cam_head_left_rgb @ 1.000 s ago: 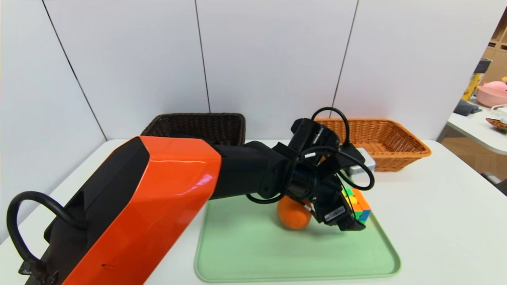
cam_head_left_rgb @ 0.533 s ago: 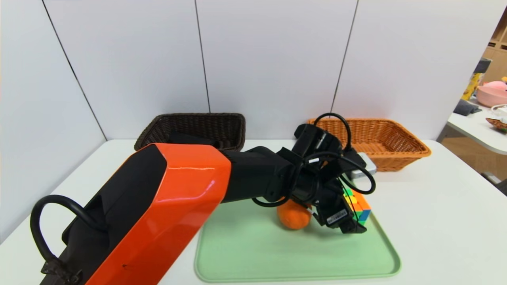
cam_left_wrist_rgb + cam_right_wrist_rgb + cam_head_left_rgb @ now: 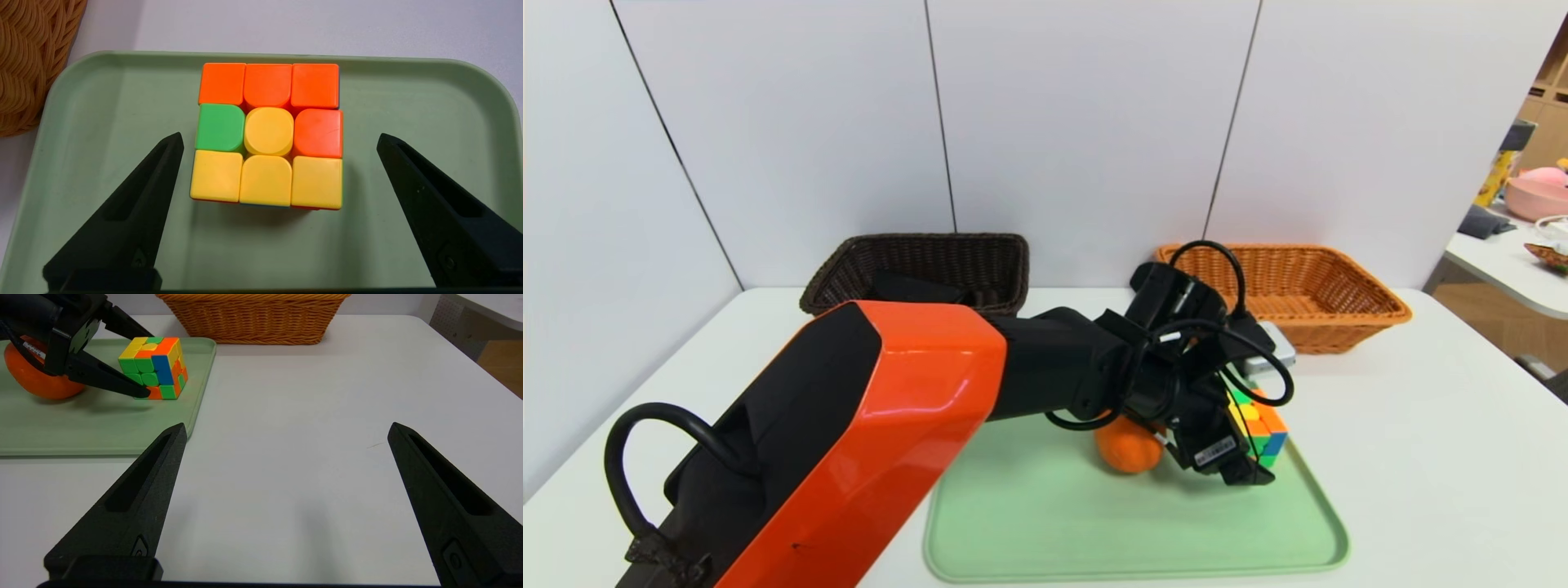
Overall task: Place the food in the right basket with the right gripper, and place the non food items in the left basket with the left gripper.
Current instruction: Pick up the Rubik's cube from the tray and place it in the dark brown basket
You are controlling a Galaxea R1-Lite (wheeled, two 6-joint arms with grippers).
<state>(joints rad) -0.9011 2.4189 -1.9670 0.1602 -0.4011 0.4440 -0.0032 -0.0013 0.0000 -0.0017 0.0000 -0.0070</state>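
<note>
left claw (image 3: 280, 136): wide open, empty | cube (image 3: 267, 136): upright, no long axis

My left arm (image 3: 915, 384) reaches diagonally forward and rightward, low over the bench. Left claw (image 3: 280, 139): open, fingers wide apart, nothing gripped. Right claw (image 3: 288, 424): parked above the bench, open, fingers spread, nothing gripped.
</note>
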